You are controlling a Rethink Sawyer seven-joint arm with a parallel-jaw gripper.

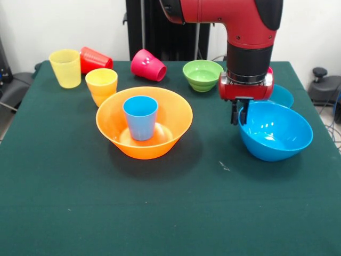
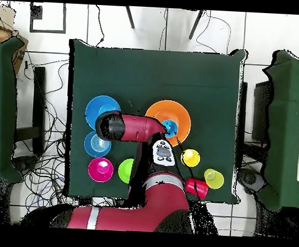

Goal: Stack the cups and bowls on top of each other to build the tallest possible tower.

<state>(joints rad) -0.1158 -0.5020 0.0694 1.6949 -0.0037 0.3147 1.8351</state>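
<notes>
Standing upright in large orange bowl [image 1: 160, 114]: light blue cup [image 1: 140, 117], mouth up; fingers [image 1: 238, 113] state unclear.

Front view: close, low, across table [image 1: 160, 213], facing robot. Overhead: high, straight down, base at bottom. Both share table.

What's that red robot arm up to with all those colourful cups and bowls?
It looks to be building a tower from them. So far a light blue cup stands upright inside the large orange bowl in the middle of the green table. The gripper is now at the rim of the large blue bowl; I can't tell whether it holds it. The yellow cup, orange cup, green bowl and two cups lying on their sides, red and pink, wait along the far edge.
</notes>
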